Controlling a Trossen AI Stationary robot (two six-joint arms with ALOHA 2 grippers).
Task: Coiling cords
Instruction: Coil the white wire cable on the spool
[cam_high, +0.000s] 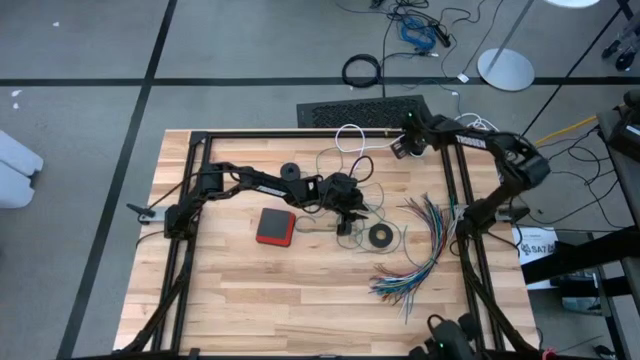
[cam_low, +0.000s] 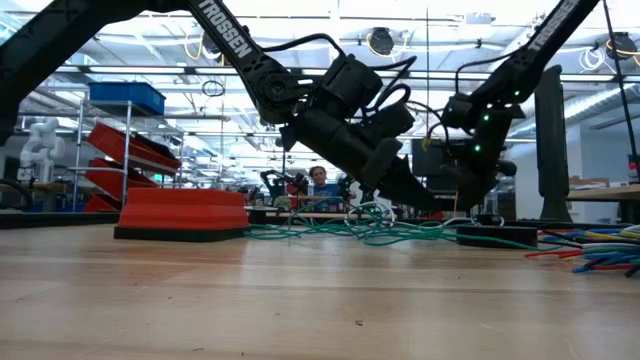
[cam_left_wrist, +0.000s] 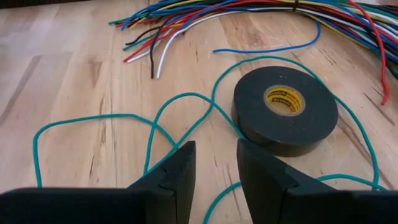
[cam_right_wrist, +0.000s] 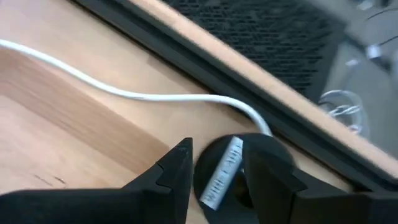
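Two claws: left claw (cam_left_wrist: 214, 171) narrowly parted over teal cord (cam_left_wrist: 186, 99); right claw (cam_right_wrist: 214, 165) part open over white cord's round piece (cam_right_wrist: 224, 171)

A robotics lab: shelving with red bins (cam_low: 130, 160), overhead ceiling lights (cam_low: 380, 40), cables on grey floor (cam_high: 420, 30).

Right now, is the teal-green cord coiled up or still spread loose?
Spread loose. The teal-green cord lies in open, irregular loops across the table, one strand curving round the black tape roll.

"TROSSEN" on arm (cam_low: 225, 35); "Scotch" on tape roll (cam_left_wrist: 285, 109) core
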